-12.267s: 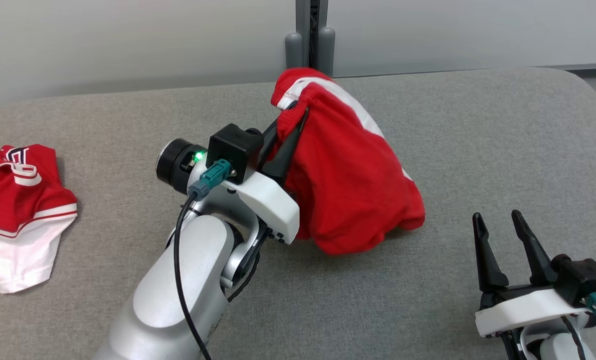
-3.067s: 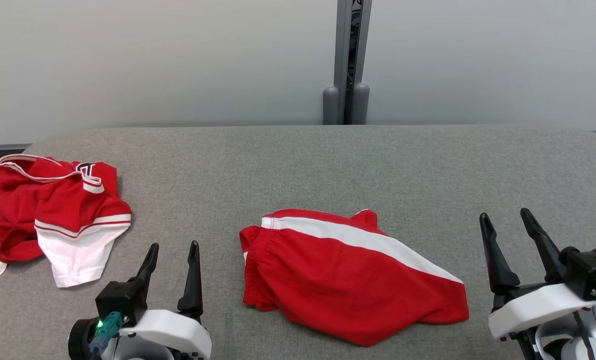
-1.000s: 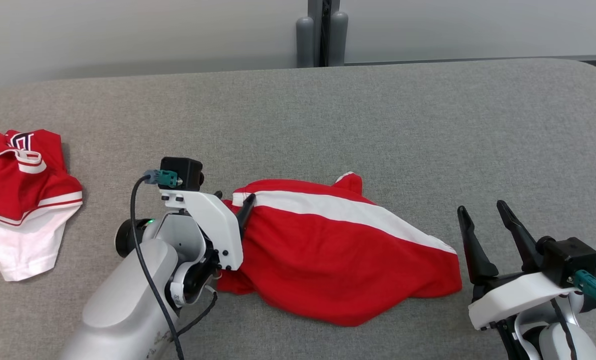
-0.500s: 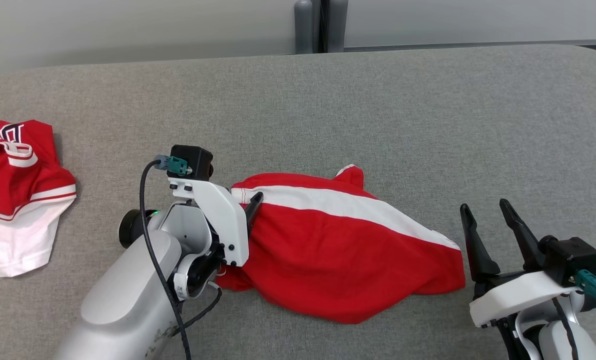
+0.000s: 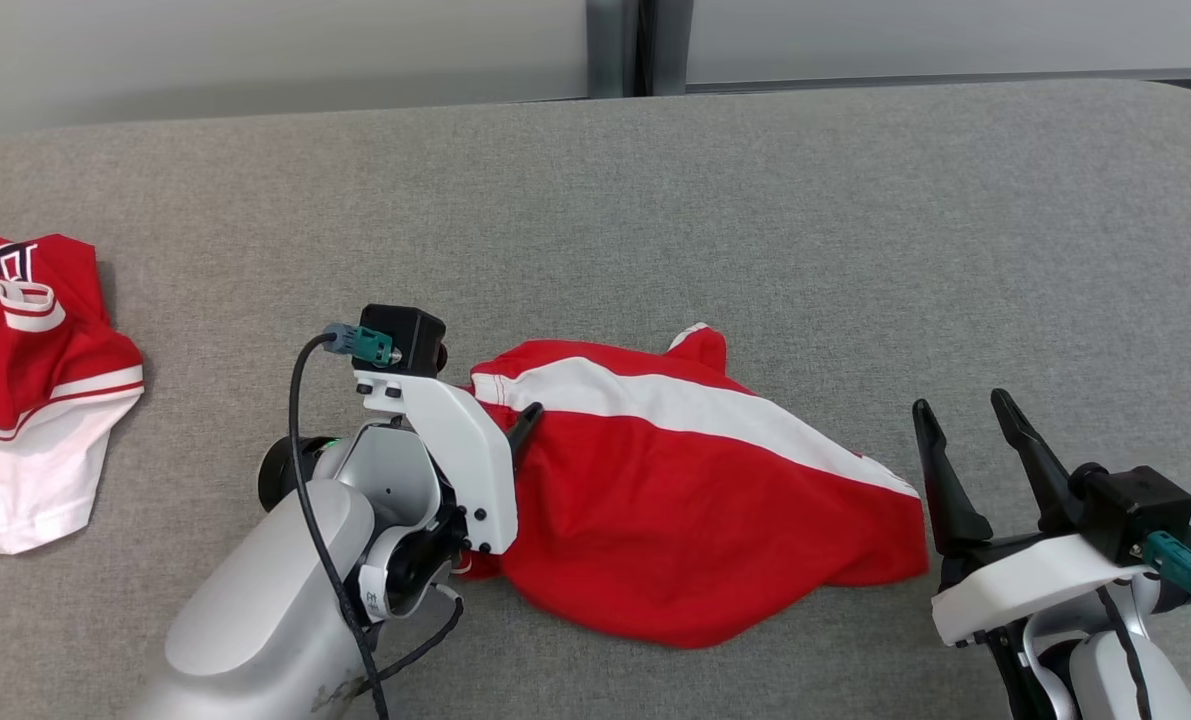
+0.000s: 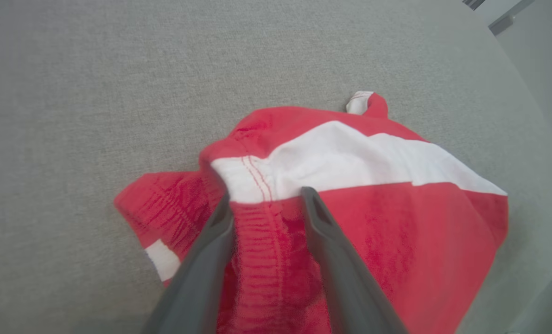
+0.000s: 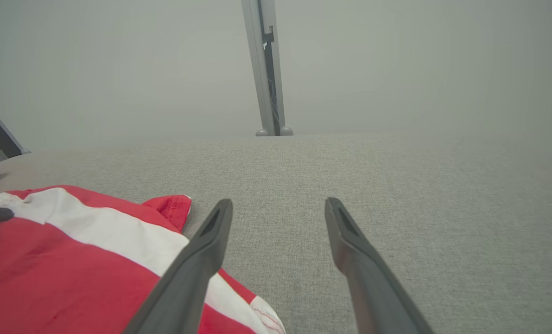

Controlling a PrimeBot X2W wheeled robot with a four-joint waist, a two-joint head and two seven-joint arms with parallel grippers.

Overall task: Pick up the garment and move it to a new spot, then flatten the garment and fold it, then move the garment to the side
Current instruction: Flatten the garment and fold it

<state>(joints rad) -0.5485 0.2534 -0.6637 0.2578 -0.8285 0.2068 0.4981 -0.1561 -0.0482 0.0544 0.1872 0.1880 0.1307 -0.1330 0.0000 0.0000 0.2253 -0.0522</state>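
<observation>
Grey fabric surface (image 5: pixel 805 220) below pale wall (image 5: pixel 255 50), red white-striped shorts (image 5: pixel 695 520), left gripper (image 6: pixel 265 195) astride waistband (image 6: pixel 257 227), grip unclear, right gripper (image 5: pixel 960 400) splayed, empty.

The garment (image 5: pixel 695 520) lies mid-surface on the padded top (image 5: pixel 855 220), at my twelve o'clock. My left gripper (image 6: pixel 266 197) straddles the waistband at its nine o'clock edge; my right gripper (image 5: pixel 960 402) stands just beside its three o'clock corner. A second garment (image 5: pixel 25 400) lies well apart at nine.
</observation>
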